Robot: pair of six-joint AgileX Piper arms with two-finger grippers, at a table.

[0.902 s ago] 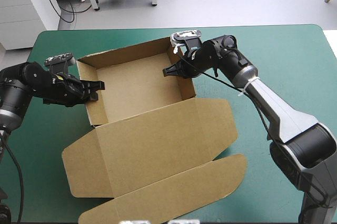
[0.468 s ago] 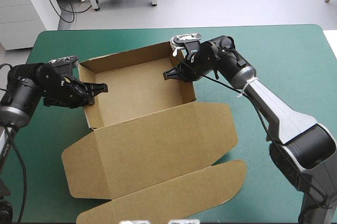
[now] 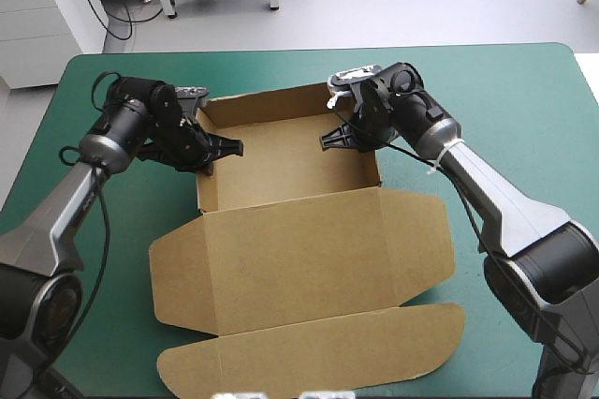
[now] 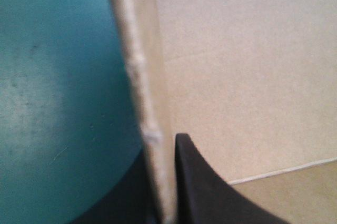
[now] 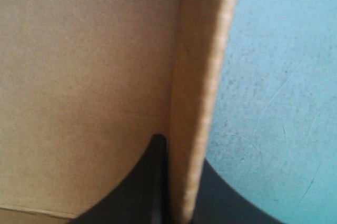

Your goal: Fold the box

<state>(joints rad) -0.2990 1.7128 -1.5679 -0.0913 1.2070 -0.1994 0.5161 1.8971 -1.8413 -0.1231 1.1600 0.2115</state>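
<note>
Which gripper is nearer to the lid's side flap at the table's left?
Left. The left gripper is shut on the left wall of the box, just beyond that flap; the right gripper is shut on the opposite wall, across the tray.

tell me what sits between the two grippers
Only the bare floor of the box, in the high view; the left gripper and right gripper each pinch a side wall.

Left end effector, right end effector: black curved-fin fingers. Left arm, right arm: silver-grey links, rounded black joint housings.
</note>
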